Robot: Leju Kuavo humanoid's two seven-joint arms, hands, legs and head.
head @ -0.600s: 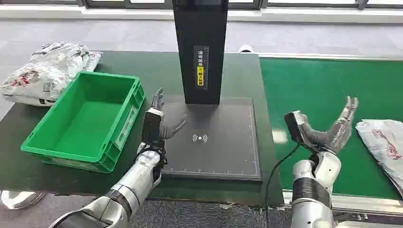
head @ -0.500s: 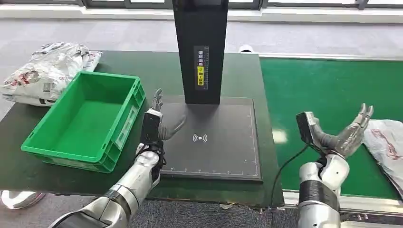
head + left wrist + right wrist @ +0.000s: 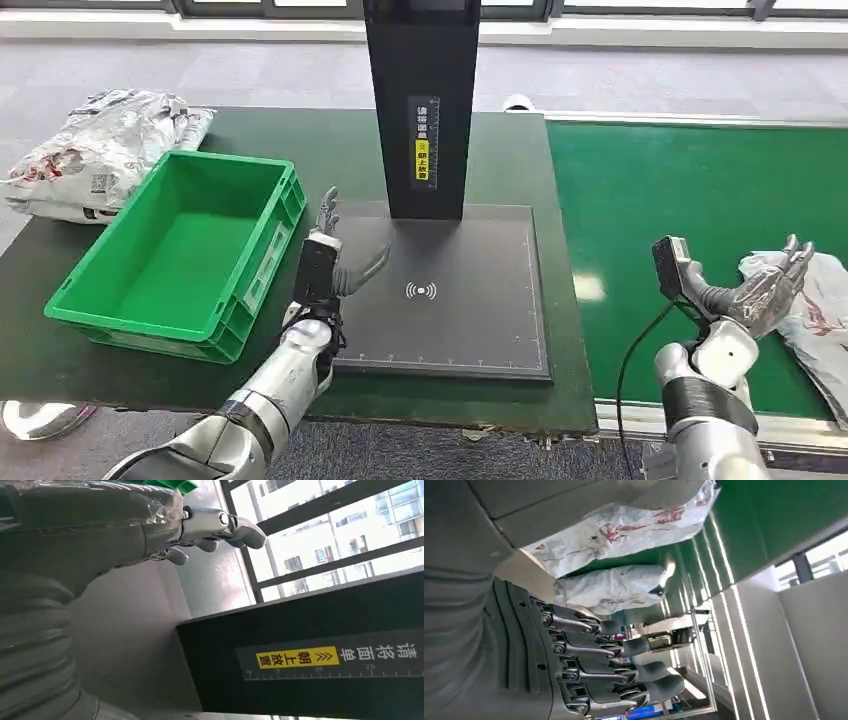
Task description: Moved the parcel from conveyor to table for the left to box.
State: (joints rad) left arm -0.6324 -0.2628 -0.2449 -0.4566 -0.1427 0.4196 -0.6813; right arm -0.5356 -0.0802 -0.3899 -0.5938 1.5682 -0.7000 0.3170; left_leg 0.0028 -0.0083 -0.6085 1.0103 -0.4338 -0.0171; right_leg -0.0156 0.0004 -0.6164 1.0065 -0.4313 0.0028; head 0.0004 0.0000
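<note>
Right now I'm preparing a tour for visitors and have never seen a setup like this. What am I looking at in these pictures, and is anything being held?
A humanoid robot is looking down at its workplace. The wide picture comes from its head; the other two come from cameras at its wrists, so they look turned. A dark table carries a green box, a black scanner pad with a post, and a pile of bags. Beside it runs a green conveyor bearing a white parcel. The left hand hovers open by the pad. The right hand reaches, open, toward the parcel. Nothing is held.

Green crate (image 3: 180,255); white, red-printed parcel (image 3: 815,300)
</note>
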